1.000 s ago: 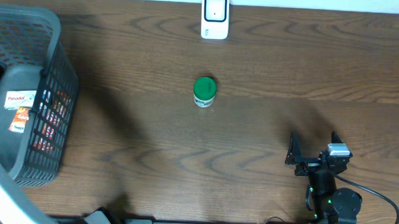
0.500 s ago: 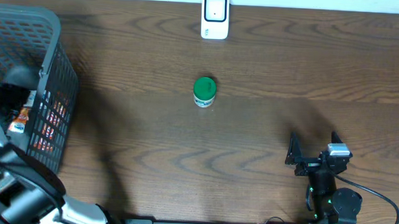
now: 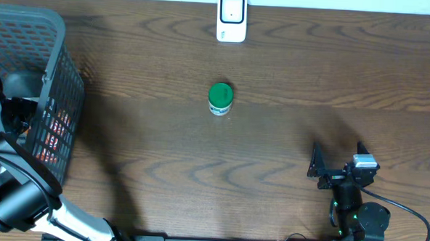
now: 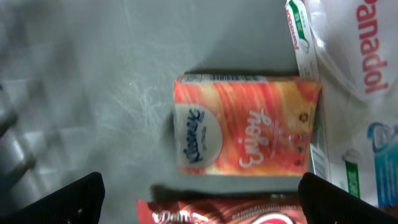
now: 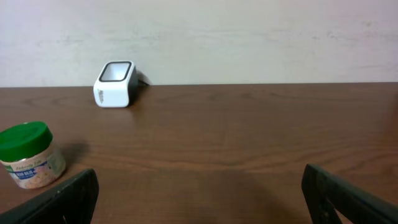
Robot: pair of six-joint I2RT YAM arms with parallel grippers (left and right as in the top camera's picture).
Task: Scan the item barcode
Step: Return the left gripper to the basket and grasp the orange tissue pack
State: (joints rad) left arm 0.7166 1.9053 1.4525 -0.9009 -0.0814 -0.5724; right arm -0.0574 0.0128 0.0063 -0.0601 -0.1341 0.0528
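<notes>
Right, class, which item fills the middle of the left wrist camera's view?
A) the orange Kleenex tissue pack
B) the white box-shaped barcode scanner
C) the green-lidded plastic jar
A: the orange Kleenex tissue pack lies centred on the floor of the grey plastic basket, while the green-lidded plastic jar and the white box-shaped barcode scanner stand out on the brown wooden table.

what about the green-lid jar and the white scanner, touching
Apart. The overhead view shows a stretch of table between the green-lid jar and the white scanner, which stands at the far edge.
</notes>
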